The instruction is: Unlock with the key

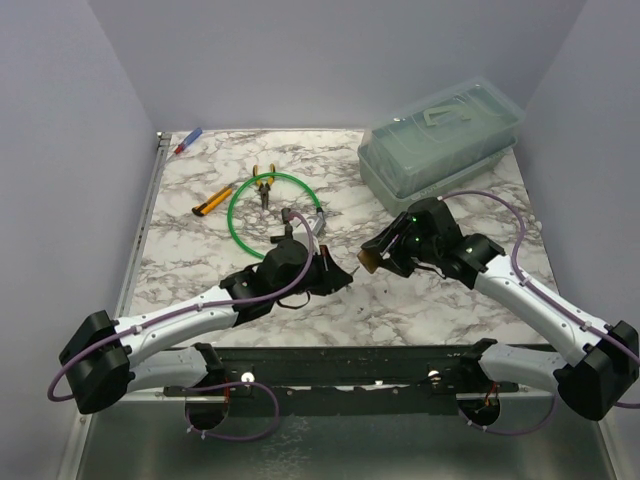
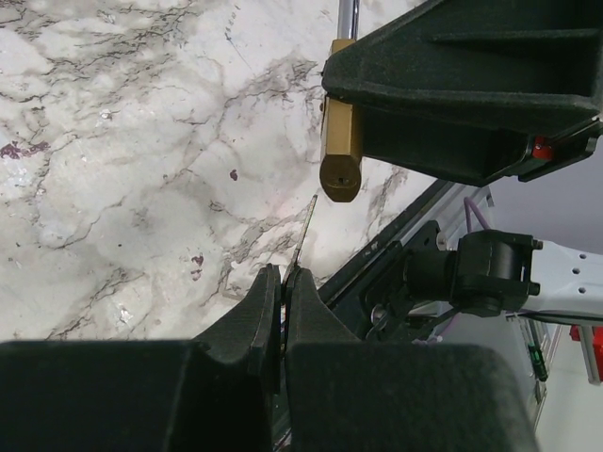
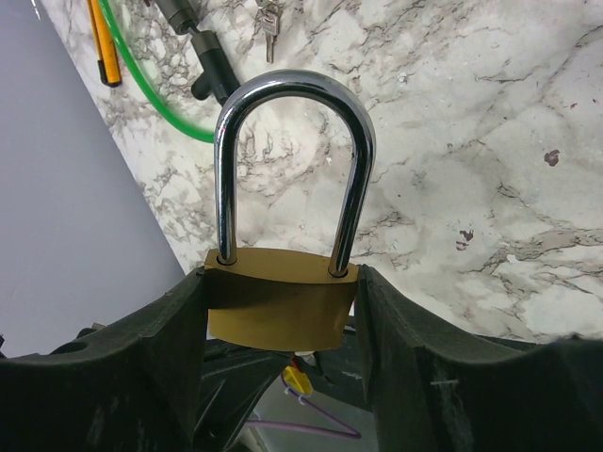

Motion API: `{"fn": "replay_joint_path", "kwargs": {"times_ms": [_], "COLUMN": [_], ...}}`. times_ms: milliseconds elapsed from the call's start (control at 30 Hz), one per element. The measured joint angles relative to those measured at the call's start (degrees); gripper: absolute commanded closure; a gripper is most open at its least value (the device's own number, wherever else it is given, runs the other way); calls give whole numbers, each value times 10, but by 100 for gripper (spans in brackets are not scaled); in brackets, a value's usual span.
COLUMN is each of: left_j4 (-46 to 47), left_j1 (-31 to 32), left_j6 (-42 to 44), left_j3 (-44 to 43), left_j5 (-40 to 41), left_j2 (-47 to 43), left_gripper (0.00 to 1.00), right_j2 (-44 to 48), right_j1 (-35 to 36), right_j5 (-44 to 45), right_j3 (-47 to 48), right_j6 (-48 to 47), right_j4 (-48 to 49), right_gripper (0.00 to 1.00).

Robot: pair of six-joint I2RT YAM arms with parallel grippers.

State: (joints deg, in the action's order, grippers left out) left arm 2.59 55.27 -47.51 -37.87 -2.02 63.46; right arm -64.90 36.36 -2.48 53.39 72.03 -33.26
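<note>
Closed almost completely, the left pincer (image 2: 283,281) has its two black fingers (image 2: 254,320) pressed to a hairline gap, clamping the tiny flat silver metal key (image 2: 303,231). The key is seen edge-on as a thin blade that rises from between the fingertips at a slight tilt. Its tip stands just below the bottom end of the small brass padlock (image 2: 339,141). It is close to the keyhole face but apart from it, and no contact is visible.

The right pincer (image 3: 280,282) is set at a moderate opening. Its jaws bear on the two narrow sides of the padlock body and grip it firmly. The polished steel shackle (image 3: 292,94) projects beyond the fingers. Both of its legs are seated in the body, so the lock is shut.

In the overhead view the two pincers meet tip to tip above the middle of the white-and-grey marbled tabletop (image 1: 190,250). Beyond the left pincer lies the green cable loop (image 1: 230,218), with a yellow-and-black utility knife (image 1: 213,201) just outside its left edge. A small bunch of spare silver keys (image 3: 268,28) lies beside the cable. A translucent grey-green lidded plastic box (image 1: 440,145) sits at the far right corner, well apart from both pincers. A red-and-blue pen (image 1: 188,141) lies at the far left corner.
</note>
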Motion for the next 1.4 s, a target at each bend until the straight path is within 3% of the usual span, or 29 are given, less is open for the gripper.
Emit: {"fn": "replay_joint_path", "kwargs": {"times_ms": [1400], "left_j4": [16], "left_j1": [0], "left_j6": [2], "left_j3": [-23], "left_j5": [-10], "left_j2": [32], "left_gripper": [100], "right_j2": [0], "right_j1": [0], "right_j5": [1], "right_j3": [-1], "right_j6": [-5], "right_j4": [1], "right_gripper": [100]}}
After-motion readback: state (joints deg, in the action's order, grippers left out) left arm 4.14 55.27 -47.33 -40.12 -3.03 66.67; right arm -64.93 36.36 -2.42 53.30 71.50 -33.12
